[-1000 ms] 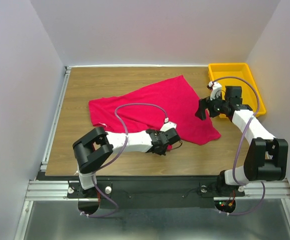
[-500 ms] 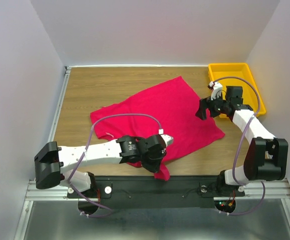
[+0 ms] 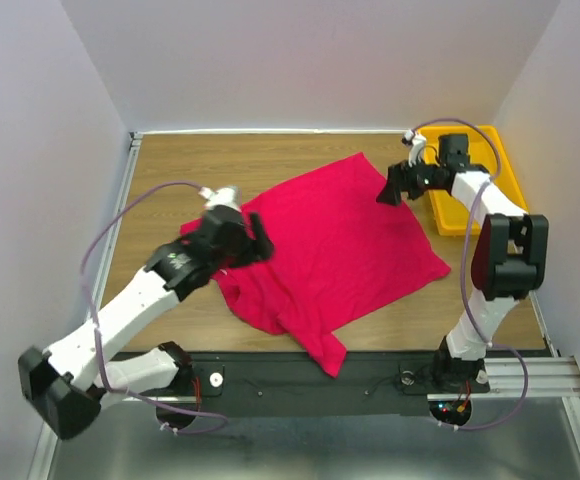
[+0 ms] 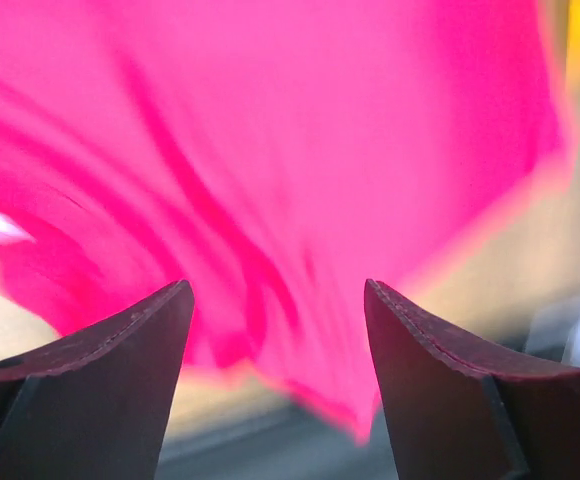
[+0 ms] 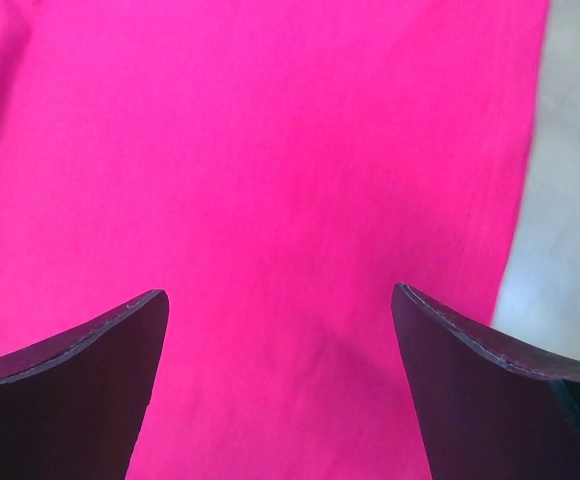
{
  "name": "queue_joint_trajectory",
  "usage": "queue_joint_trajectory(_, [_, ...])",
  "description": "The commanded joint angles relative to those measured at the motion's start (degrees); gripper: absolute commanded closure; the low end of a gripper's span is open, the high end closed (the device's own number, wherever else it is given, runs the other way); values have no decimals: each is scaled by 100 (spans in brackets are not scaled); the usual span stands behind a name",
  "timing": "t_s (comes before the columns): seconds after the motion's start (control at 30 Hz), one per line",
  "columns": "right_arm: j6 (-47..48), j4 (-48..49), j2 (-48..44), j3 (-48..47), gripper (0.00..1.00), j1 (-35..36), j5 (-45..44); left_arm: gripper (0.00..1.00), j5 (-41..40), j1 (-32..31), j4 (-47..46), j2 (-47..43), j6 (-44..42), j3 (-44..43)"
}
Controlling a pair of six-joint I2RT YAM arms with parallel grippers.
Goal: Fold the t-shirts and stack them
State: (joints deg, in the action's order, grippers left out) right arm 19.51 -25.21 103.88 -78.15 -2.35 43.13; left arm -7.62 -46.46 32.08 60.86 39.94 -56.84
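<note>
A crimson-pink t-shirt [image 3: 340,250] lies spread and crumpled across the middle of the wooden table [image 3: 170,165]. One corner of it hangs over the near edge. My left gripper [image 3: 260,238] hovers at the shirt's left part. In the left wrist view it [image 4: 277,287] is open, with blurred pink cloth [image 4: 270,130] ahead and nothing between the fingers. My right gripper [image 3: 387,190] sits above the shirt's far right corner. In the right wrist view it [image 5: 279,292] is open over flat pink cloth [image 5: 270,150].
A yellow tray [image 3: 500,150] stands at the far right corner, just behind the right arm. Grey walls close in the table on three sides. A metal rail [image 3: 270,375] runs along the near edge, under the hanging shirt corner.
The left gripper dragged the shirt's near part to the front edge, let go and opened, then swung up to the shirt's left side. The right gripper moved farther back to the far right corner.
</note>
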Motion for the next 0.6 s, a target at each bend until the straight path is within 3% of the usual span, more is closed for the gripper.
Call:
queue_joint_trajectory(0.0, [-464, -36, 852, -1279, 2, 226, 56, 20, 303, 1820, -1290, -505, -65, 805])
queue_joint_trajectory(0.03, [-596, -45, 1036, -1769, 3, 217, -15, 20, 731, 2651, -1457, -479, -240, 919])
queue_joint_trajectory(0.13, [-1070, -54, 1696, -2605, 4, 402, -164, 21, 1479, 3754, -2238, -172, -434, 1349])
queue_joint_trajectory(0.17, [-1133, -71, 1828, -2774, 4, 472, -261, 23, 1587, 4332, -2336, 107, -583, 1368])
queue_joint_trajectory(0.27, [-1344, -80, 2215, -3248, 5, 586, -559, 25, 1684, 5187, -2530, 759, -829, 1263])
queue_joint_trajectory(0.57, [-1529, -72, 2533, -3374, 5, 622, -640, 26, 928, 5560, -2724, 2359, -1076, 622])
